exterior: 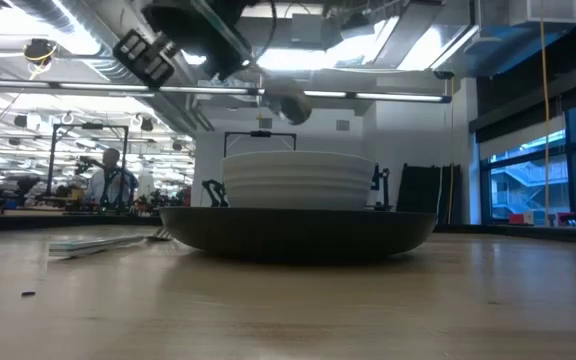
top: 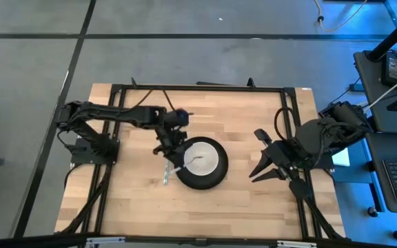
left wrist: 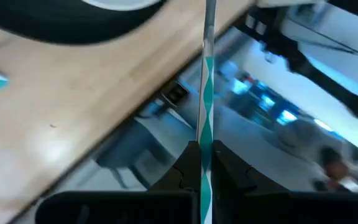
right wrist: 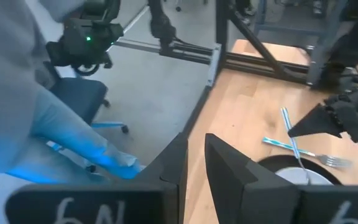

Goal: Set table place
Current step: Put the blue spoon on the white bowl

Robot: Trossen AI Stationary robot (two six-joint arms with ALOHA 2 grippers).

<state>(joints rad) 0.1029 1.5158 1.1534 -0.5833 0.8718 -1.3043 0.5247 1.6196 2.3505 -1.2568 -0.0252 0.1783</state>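
A white bowl [top: 205, 157] stands in a black plate [top: 200, 180] at the middle of the wooden table [top: 136, 200]; both show in the low view, bowl [exterior: 298, 180] and plate [exterior: 298, 232]. My left gripper [top: 173, 146] is over the plate's left rim, shut on a utensil with a teal-and-white striped handle [left wrist: 205, 124]. A fork [right wrist: 328, 161] with the same kind of handle lies on the table left of the plate. My right gripper [top: 256, 156] is open and empty, right of the plate. My left gripper pinches the utensil's striped handle [left wrist: 205, 138] between its two fingers [left wrist: 185, 163]. The utensil runs on straight out past the fingertips, along them. Its metal shaft [left wrist: 209, 25] slants down to the white bowl [top: 197, 160]. Whether its end touches the bowl, I cannot tell.
A black metal frame [top: 198, 88] edges the table, and the arm bases stand at its left and right sides. Bare wood lies in front of the plate [top: 198, 213]. Desks, a chair [right wrist: 79, 93] and a person [exterior: 108, 180] show beyond the table.
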